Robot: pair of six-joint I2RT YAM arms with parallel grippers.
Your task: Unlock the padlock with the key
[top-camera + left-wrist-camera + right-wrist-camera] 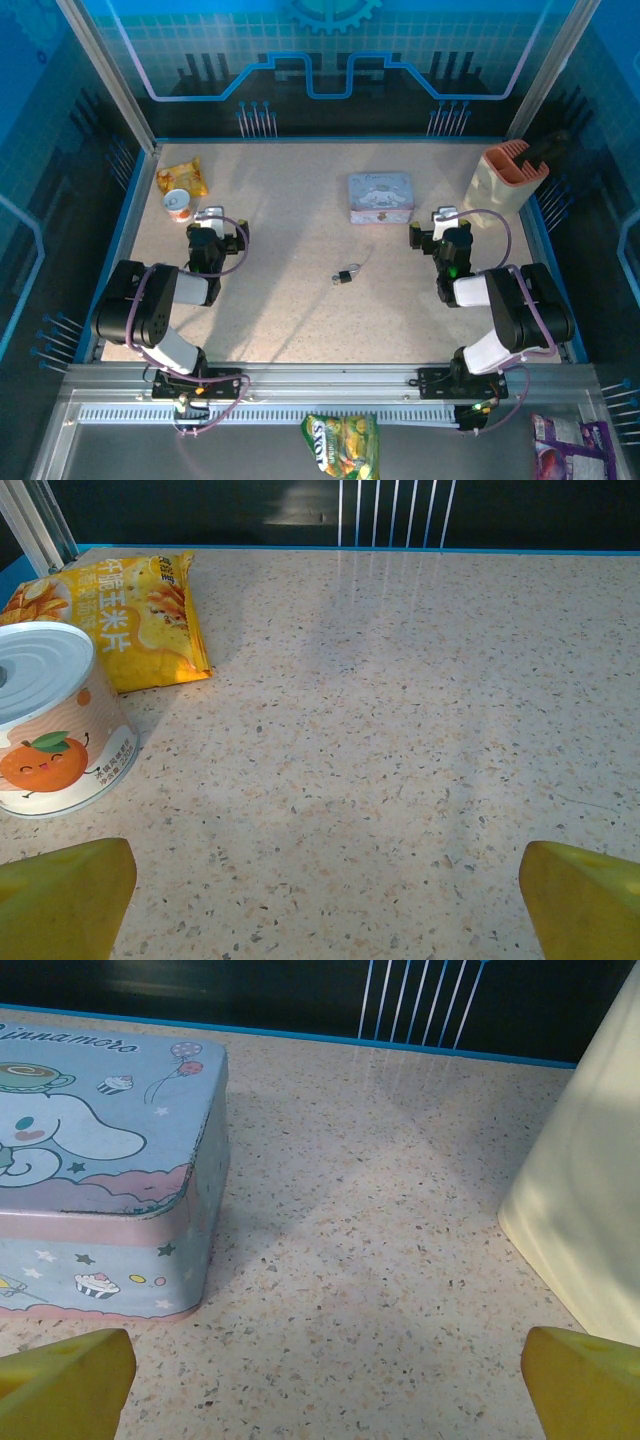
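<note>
Padlock: lay mid-table, likely reachable by both arms.
Left gripper: spread wide, empty, ready.
Right gripper: spread wide, empty, near tin.

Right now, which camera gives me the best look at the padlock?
The top external view: the padlock lies in the open near the middle of the table, though it looks small. The left wrist camera faces a can and snack bag; the right wrist camera faces the blue tin.
</note>
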